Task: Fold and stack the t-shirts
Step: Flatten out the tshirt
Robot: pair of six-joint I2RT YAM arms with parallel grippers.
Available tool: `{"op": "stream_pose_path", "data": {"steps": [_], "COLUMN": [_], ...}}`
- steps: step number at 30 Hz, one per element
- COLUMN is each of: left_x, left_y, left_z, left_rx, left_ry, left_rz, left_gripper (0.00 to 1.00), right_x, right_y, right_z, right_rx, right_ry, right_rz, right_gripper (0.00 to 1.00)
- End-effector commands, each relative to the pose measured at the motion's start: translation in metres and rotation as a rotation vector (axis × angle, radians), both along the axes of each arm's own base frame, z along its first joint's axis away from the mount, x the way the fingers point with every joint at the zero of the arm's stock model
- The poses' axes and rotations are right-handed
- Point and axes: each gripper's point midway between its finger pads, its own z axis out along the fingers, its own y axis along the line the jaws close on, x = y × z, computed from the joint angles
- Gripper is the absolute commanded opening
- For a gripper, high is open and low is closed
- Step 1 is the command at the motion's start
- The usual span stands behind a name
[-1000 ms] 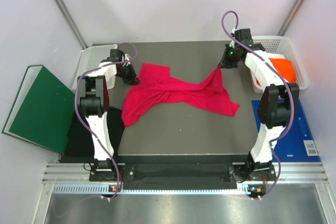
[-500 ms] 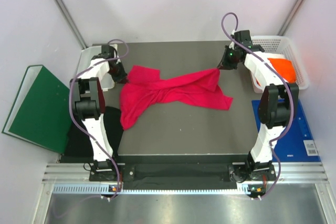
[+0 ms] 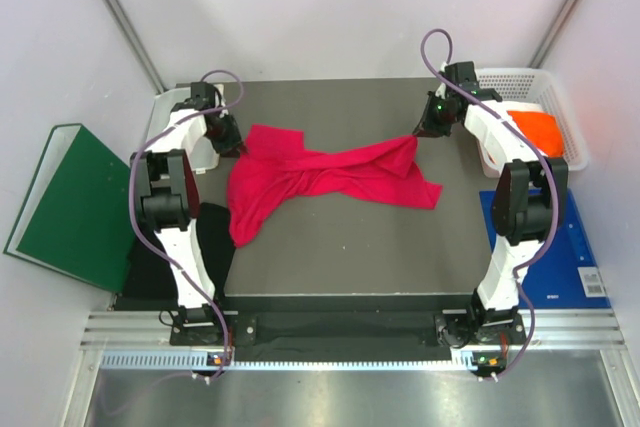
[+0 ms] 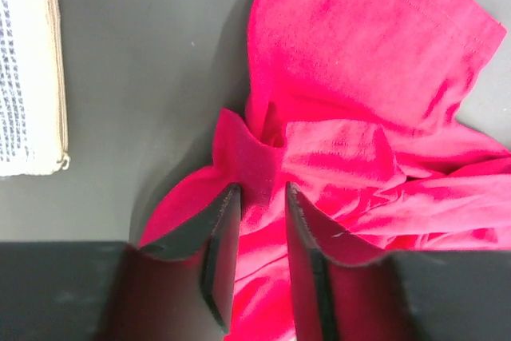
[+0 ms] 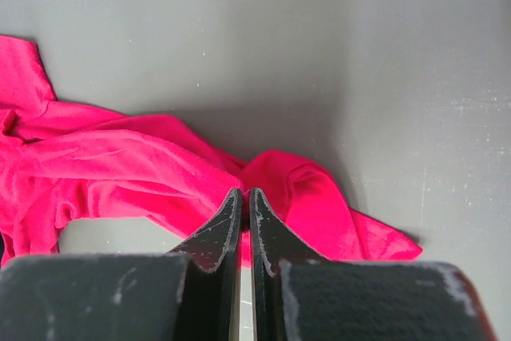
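Observation:
The crimson-pink t-shirt (image 3: 320,172) hangs twisted and stretched across the back of the dark table (image 3: 340,257). My left gripper (image 3: 237,144) is closing on a raised fold at its left end, seen in the left wrist view (image 4: 259,189) with the shirt (image 4: 359,45) spreading beyond. My right gripper (image 3: 420,133) is shut on its right end; in the right wrist view (image 5: 245,193) the shirt (image 5: 120,169) is pinched at the tips. The black t-shirt (image 3: 160,257) lies at the table's left edge. The orange t-shirt (image 3: 540,132) sits in the white basket (image 3: 520,82).
A dark green binder (image 3: 70,207) lies off the table's left side. A blue board (image 3: 570,247) lies to the right of the table. A white bin (image 3: 178,112) stands at the back left corner, its edge in the left wrist view (image 4: 32,69).
My left gripper has moved left and back with the shirt's end, and the shirt has been pulled straighter between the two grippers. Little has changed in the last half second.

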Motion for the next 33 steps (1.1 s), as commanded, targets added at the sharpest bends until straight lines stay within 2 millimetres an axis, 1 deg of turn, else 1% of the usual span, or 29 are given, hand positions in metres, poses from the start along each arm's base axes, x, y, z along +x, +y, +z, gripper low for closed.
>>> {"op": "stream_pose_path", "data": {"steps": [1,2,3,5,7,10,13,14,16,17,18,19,20,21,22,23,24,25,26,27,28,29,30,31,32,33], "left_x": [0.000,-0.001,-0.001,-0.001,0.000,0.002,0.005,0.006,0.007,0.002,0.007,0.005,0.000,0.003,0.001,-0.002,-0.004,-0.003,-0.002,-0.001,0.003,0.006,0.007,0.010,0.010,0.010], "left_y": [-0.001,-0.002,-0.001,0.000,-0.001,0.001,0.004,0.007,0.009,0.012,0.016,0.018,0.020,0.026,0.028,0.029,0.030,0.030,0.029,0.028,0.025,0.023,0.022,0.019,0.017,0.016], "left_z": [0.032,0.030,0.030,0.029,0.029,0.036,0.055,0.070,0.089,0.108,0.123,0.135,0.153,0.168,0.175,0.194,0.201,0.216,0.226,0.235,0.253,0.262,0.275,0.302,0.316,0.329], "left_rx": [-0.006,-0.011,-0.009,-0.009,-0.007,-0.004,0.017,0.031,0.040,0.047,0.063,0.070,0.071,0.091,0.094,0.091,0.096,0.091,0.087,0.084,0.069,0.064,0.057,0.047,0.045,0.043], "left_ry": [-0.076,-0.069,-0.070,-0.067,-0.070,-0.086,-0.134,-0.175,-0.229,-0.277,-0.335,-0.371,-0.426,-0.487,-0.514,-0.558,-0.569,-0.601,-0.620,-0.639,-0.678,-0.698,-0.728,-0.787,-0.819,-0.849], "left_rz": [-0.011,-0.012,-0.009,-0.006,-0.007,0.000,0.020,0.033,0.057,0.073,0.104,0.122,0.147,0.179,0.194,0.208,0.217,0.220,0.219,0.216,0.201,0.191,0.178,0.162,0.151,0.142], "left_gripper": [0.28,0.21,0.09,0.00,0.00,0.00,0.00,0.00,0.00,0.00,0.00,0.00,0.00,0.00,0.00,0.00,0.00,0.00,0.00,0.00,0.00,0.00,0.00,0.00,0.00,0.00], "right_x": [0.007,0.008,0.008,0.009,0.010,0.011,0.010,0.010,0.010,0.010,0.011,0.011,0.012,0.012,0.012,0.015,0.014,0.014,0.017,0.017,0.016,0.018,0.017,0.013,0.011,0.004], "right_y": [0.001,0.002,0.002,0.002,0.001,0.002,0.003,0.003,0.002,0.002,0.002,0.001,0.002,-0.001,0.000,0.000,-0.001,-0.002,-0.002,-0.002,-0.002,-0.001,0.000,0.000,0.002,0.002], "right_z": [0.025,0.025,0.026,0.025,0.024,0.025,0.025,0.026,0.033,0.035,0.039,0.046,0.054,0.059,0.069,0.080,0.089,0.099,0.116,0.128,0.141,0.164,0.177,0.195,0.216,0.235], "right_rx": [0.027,0.029,0.028,0.029,0.027,0.026,0.028,0.027,0.027,0.025,0.024,0.024,0.019,0.017,0.019,0.017,0.015,0.015,0.018,0.016,0.017,0.025,0.028,0.022,0.022,0.019], "right_ry": [-0.077,-0.078,-0.078,-0.075,-0.074,-0.077,-0.075,-0.075,-0.090,-0.095,-0.107,-0.119,-0.138,-0.149,-0.173,-0.200,-0.215,-0.238,-0.276,-0.299,-0.324,-0.376,-0.406,-0.444,-0.495,-0.538], "right_rz": [-0.002,0.000,0.001,0.002,0.001,0.006,0.008,0.009,0.011,0.013,0.013,0.010,0.015,0.011,0.014,0.013,0.013,0.011,0.010,0.010,0.012,0.014,0.020,0.026,0.031,0.032], "right_gripper": [0.00,0.00,0.00,0.00,0.00,0.00,0.00,0.00,0.00,0.00,0.00,0.00,0.00,0.00,0.00,0.00,0.00,0.00,0.00,0.00,0.00,0.00,0.00,0.00,0.00,0.00]}}
